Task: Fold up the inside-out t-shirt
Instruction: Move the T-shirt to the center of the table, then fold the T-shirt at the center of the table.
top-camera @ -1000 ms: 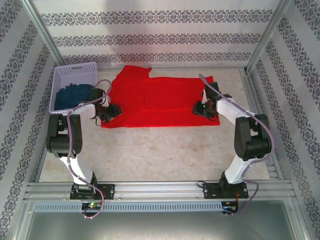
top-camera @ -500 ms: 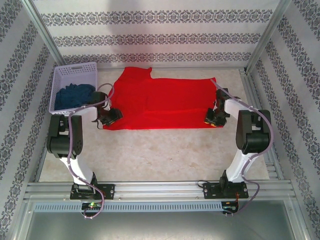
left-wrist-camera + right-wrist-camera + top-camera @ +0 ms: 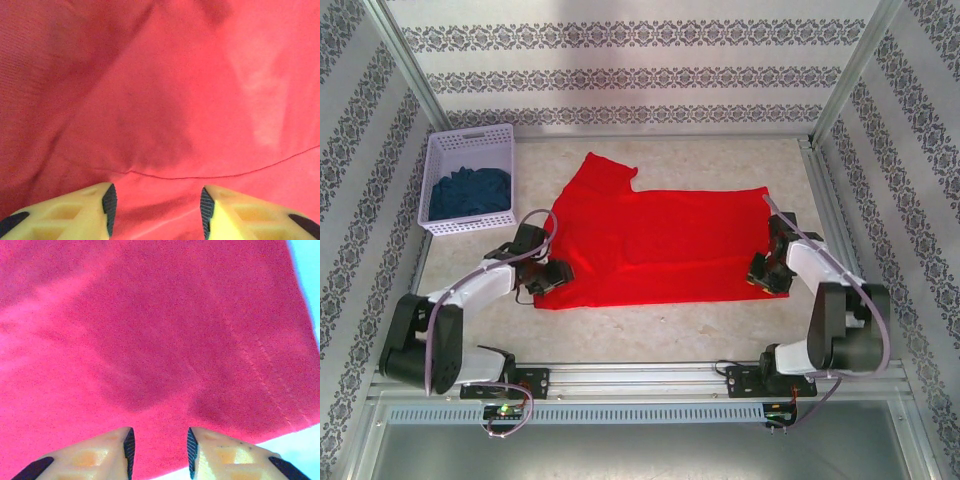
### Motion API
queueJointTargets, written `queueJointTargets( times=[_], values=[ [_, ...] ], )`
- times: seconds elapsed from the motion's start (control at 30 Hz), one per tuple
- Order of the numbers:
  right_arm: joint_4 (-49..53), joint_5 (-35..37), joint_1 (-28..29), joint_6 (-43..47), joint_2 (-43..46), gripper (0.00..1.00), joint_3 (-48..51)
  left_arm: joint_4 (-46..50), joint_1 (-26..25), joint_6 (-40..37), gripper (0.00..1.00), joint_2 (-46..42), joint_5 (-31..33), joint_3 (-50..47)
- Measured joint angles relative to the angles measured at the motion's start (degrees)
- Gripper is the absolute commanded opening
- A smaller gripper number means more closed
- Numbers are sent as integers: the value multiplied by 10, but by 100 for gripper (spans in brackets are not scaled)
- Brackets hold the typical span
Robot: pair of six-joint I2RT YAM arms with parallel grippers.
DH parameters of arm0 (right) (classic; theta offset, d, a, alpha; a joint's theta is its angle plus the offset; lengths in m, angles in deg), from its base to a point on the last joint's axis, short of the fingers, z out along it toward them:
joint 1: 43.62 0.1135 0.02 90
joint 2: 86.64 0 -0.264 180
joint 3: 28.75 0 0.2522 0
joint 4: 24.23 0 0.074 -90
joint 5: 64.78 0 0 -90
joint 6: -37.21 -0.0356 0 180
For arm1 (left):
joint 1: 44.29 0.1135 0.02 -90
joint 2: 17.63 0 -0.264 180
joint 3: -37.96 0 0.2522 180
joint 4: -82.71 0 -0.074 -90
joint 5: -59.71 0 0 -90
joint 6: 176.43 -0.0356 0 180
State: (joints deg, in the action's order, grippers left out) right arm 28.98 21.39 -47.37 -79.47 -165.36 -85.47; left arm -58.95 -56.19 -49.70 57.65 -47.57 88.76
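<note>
Where it lies flat, red t-shirt; left gripper and right gripper open over its cloth.

You have one red t-shirt on the surface, one white basket holding one dark blue cloth, and two claws, left and right.

No text, label, brand, number or sign can be read anywhere.
</note>
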Motion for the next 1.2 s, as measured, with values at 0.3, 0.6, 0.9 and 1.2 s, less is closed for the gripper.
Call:
queueJointTargets(
  times=[0.3, 0.6, 0.9, 1.2],
  values=[
    [-147, 11, 31, 29, -67, 60, -152, -42, 48, -79, 64, 213, 19, 344],
    [-227, 5, 6, 29, -177, 65, -224, 25, 77, -197, 67, 577, -5, 781],
    [-233, -19, 6, 26, -195, 64, -232, 183, 73, -235, 69, 833, -1, 1145],
    [-235, -46, 6, 19, -195, 64, -232, 201, 42, -255, 62, 875, 52, 1214]
  ],
)
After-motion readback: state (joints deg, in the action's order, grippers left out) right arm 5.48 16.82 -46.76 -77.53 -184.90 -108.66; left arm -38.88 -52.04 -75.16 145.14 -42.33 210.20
